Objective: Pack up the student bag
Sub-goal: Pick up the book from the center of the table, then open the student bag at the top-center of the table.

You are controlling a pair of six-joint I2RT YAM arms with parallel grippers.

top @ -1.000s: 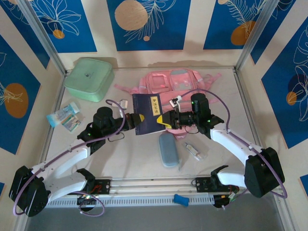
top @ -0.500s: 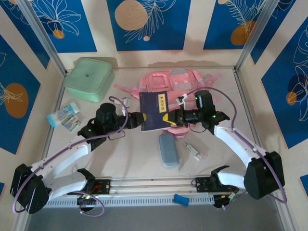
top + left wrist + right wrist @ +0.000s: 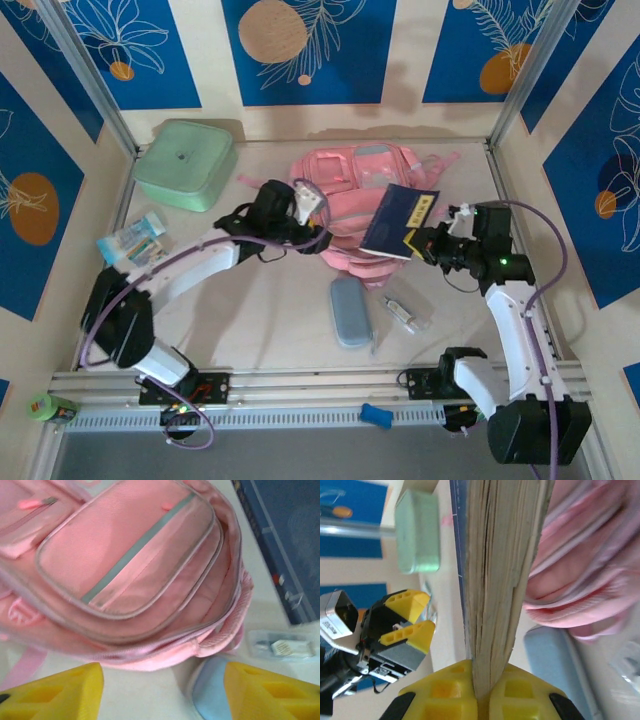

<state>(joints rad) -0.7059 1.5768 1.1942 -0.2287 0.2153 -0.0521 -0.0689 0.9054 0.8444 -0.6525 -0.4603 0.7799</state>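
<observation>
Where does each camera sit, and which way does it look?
Top external: above, behind the arms, looking down at the table; both arms show.
Left wrist: over the student bag, looking down; open left jaws frame the bottom.
Right wrist: looking along the blue book clamped in the right jaws.
Shared: all three show the student bag.

From overhead, the navy book (image 3: pixel 398 220) covers the right side of the student bag (image 3: pixel 340 190), and its cover print is too small for me to read. On my left wrist camera, the bottom edge cuts off the grey-blue case (image 3: pixel 212 692), leaving only a corner. The clear packet (image 3: pixel 282 646) is too blurred to identify.
</observation>
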